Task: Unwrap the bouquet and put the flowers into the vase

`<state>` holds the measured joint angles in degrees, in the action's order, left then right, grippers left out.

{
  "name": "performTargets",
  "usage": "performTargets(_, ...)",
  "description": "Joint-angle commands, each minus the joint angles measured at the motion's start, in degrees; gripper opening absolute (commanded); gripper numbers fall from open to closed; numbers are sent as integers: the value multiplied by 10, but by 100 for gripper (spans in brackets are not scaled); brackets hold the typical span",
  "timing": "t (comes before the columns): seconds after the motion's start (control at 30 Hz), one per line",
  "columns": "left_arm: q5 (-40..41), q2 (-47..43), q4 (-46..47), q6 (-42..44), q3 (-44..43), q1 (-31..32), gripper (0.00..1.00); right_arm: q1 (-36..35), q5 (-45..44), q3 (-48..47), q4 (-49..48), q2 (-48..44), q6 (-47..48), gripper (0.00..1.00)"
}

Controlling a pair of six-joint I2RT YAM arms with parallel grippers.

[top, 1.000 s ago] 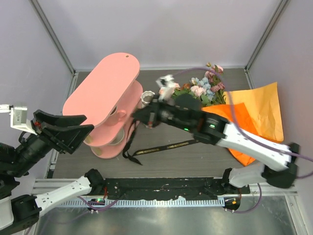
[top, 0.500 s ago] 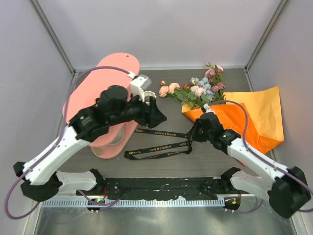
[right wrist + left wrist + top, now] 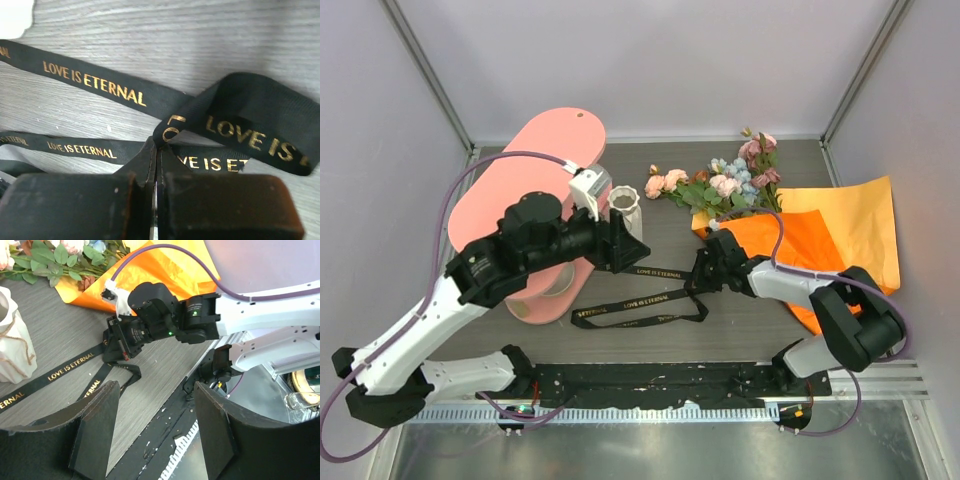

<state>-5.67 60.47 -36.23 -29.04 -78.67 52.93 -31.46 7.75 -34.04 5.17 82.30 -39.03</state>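
Since half a second ago the left arm has drawn back off the vase [image 3: 625, 205], uncovering it, and the right gripper [image 3: 703, 272] has dropped to the table right of the vase. The left arm stretches from its base across the pink shelf [image 3: 535, 165]. The left gripper [image 3: 625, 248] hangs just in front of the vase, jaws apart, holding nothing. The right arm lies low, forearm folded back toward the vase. The right wrist view shows its fingers pressed together on a fold of the ribbon [image 3: 640, 300], printed LOVE IS ETERNAL. There is one vase, upright. One bunch of flowers [image 3: 720, 185] lies to its right, stems on the single opened orange paper [image 3: 845, 230]. One ribbon trails in front of the vase.
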Motion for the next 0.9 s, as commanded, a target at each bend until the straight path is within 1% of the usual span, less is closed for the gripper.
performTargets(0.0, 2, -30, 23, -1, 10, 2, 65, -28, -48, -13, -48, 43, -5, 1)
performTargets(0.07, 0, -41, 18, -1, 14, 2, 65, -53, -68, -22, -66, 61, -16, 1)
performTargets(0.1, -2, -50, 17, -1, 15, 2, 65, -88, -70, -24, -73, 77, -38, 1)
performTargets(0.17, -3, -58, 16, -1, 19, 2, 66, -126, -70, -36, -110, 96, -72, 1)
performTargets(0.2, -1, -63, 14, -1, 19, 2, 66, -147, -71, -44, -122, 127, -98, 1)
performTargets(0.23, 0, -70, 13, 1, 19, 2, 66, -194, -75, -73, -131, 143, -110, 1)
performTargets(0.3, 3, -76, 8, 5, 19, 2, 66, -232, -75, -117, -145, 181, -119, 1)
performTargets(0.33, 7, -78, 5, 6, 18, 2, 66, -257, -75, -171, -144, 223, -123, 1)
performTargets(0.4, 13, -77, -7, 12, 14, 2, 66, -270, -66, -222, -142, 256, -120, 1)
performTargets(0.43, 15, -76, -9, 13, 12, 2, 66, -272, -67, -266, -135, 278, -111, 1)
performTargets(0.5, 15, -73, -15, 14, 10, 2, 66, -275, -69, -300, -98, 283, -98, 1)
performTargets(0.57, 15, -72, -15, 14, 8, 2, 66, -275, -65, -306, -83, 258, -85, 9)
performTargets(0.63, 19, -73, -10, 15, 11, 2, 67, -275, -75, -274, -69, 224, -81, 18)
performTargets(0.67, 19, -75, -7, 15, 13, 2, 67, -275, -95, -256, -59, 175, -84, 29)
performTargets(0.7, 16, -75, 4, 15, 16, 2, 67, -275, -102, -235, -57, 153, -87, 36)
performTargets(0.73, 14, -74, 11, 15, 21, 2, 67, -274, -111, -196, -55, 125, -90, 42)
performTargets(0.77, 12, -73, 16, 14, 23, 2, 67, -273, -116, -177, -38, 103, -91, 49)
performTargets(0.8, 7, -65, 24, 14, 24, 2, 67, -274, -121, -162, -30, 61, -97, 52)
performTargets(0.87, -7, -57, 30, 14, 22, 2, 67, -275, -129, -121, -3, 24, -100, 57)
